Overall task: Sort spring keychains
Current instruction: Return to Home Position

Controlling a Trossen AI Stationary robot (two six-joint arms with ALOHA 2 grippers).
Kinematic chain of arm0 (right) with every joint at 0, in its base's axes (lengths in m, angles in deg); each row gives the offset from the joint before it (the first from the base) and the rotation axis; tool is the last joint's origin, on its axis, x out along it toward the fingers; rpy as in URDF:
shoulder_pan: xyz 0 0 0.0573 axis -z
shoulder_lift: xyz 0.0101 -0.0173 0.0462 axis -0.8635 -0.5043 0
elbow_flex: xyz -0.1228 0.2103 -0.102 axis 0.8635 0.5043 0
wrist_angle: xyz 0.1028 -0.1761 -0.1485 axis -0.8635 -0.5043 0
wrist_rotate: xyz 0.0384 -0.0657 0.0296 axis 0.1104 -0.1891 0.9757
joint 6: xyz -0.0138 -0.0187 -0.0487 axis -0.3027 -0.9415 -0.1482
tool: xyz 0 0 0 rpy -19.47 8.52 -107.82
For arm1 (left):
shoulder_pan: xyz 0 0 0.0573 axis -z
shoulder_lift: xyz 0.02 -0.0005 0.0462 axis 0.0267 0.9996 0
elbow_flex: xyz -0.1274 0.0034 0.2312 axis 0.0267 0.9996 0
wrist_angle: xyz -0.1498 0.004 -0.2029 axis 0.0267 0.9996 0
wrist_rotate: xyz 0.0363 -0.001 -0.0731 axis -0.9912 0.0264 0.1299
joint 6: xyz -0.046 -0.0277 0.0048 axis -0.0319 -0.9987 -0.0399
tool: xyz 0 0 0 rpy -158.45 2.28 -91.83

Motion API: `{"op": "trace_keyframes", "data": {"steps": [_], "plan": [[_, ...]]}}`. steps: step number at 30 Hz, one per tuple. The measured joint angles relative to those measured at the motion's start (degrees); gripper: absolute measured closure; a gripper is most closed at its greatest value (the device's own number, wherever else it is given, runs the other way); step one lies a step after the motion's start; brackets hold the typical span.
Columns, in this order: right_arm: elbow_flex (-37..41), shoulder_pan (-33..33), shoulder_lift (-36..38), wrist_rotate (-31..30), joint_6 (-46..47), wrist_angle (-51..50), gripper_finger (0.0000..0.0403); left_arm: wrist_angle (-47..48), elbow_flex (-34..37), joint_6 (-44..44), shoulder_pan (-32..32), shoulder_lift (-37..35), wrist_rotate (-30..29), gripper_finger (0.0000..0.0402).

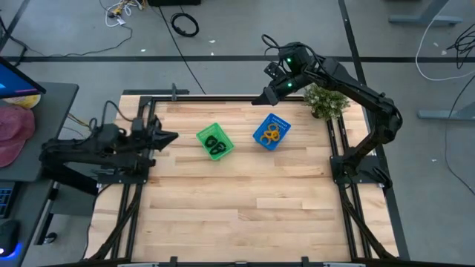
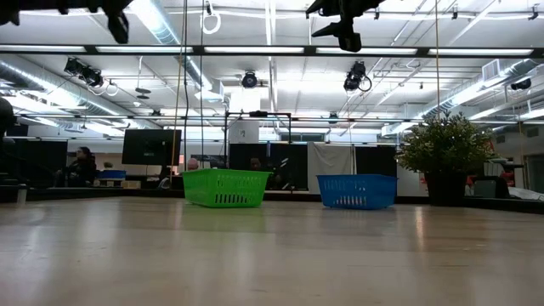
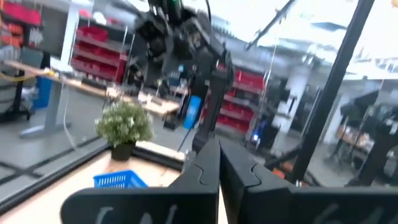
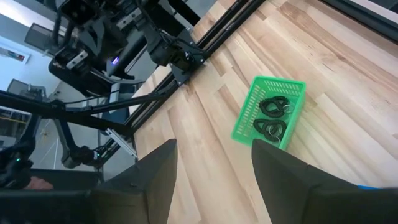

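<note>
Spring keychains (image 1: 216, 143), black: lying together in the green basket (image 1: 202, 136), toward the table's far side.
Orange keychains (image 1: 272, 134): in the blue basket (image 1: 259, 135) just beside it. The colours are kept apart, so sorting is judged complete.
Left gripper (image 1: 173, 136): fingers pressed together and empty. The arm is raised at the wooden table's (image 1: 245, 200) left edge, still moving.
Right gripper (image 1: 260, 98): fingers spread, holding nothing. It is raised over the far edge near the potted plant (image 1: 325, 100), clear of both baskets.

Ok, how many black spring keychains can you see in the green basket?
2, both in the green basket: one black keychain, a second right beside it. Others may be hidden beneath.
</note>
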Motion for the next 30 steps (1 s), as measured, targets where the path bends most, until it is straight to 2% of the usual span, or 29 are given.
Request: {"op": "trace_keyframes", "data": {"steps": [6, 14, 21, 25, 30], "plan": [[0.0, 0.0, 0.0, 0.0, 0.1, 0.0, 0.0195, -2.8, 7.6, -0.2, 0.0, -11.1, -0.2, 0.0401], [0.0, 0.0, 0.0, 0.0, 1.0, 0.0, 0.0195, -5.6, 15.9, 0.4, 0.0, -19.9, -0.2, 0.0401], [0.0, 0.0, 0.0, -0.2, 1.1, 0.1, 0.0195, -17.9, 24.9, -0.1, -0.1, -20.2, 0.0, 0.0401], [0.0, 0.0, 0.0, -0.2, 1.1, 0.4, 0.0195, -16.7, 25.1, 0.7, -0.1, -19.8, -0.1, 0.0401], [0.0, 0.0, 0.0, -0.2, 1.0, 1.4, 0.0195, -9.6, 25.1, 2.3, -0.1, -19.7, -0.4, 0.0400]]}}
